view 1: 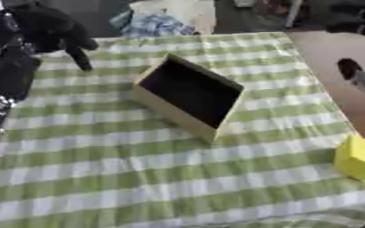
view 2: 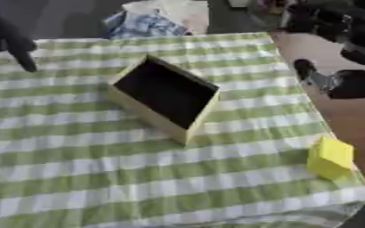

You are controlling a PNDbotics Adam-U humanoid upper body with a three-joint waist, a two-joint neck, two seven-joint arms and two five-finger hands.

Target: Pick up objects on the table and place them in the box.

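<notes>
- Left hand [view 1: 49, 29], far left above the green-checked tabletop [view 1: 139, 178]: fingers [view 1: 80, 58] hang relaxed, holding nothing.
- Right hand [view 2: 349, 31], far right: fingers' state unclear.
- Yellow block [view 2: 330, 158] lies near right, well apart from both; open tan cardboard box [view 1: 187, 95] sits centre.

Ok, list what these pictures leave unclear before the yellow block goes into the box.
- Box interior: a dark opening in both eye views; contents cannot be seen.
- Yellow block: cut by the right edge in the left eye view.
- Left hand: blurred black shape at the upper left; finger pose unclear.
- Right hand: dark, partly cut off at the right edge.
</notes>
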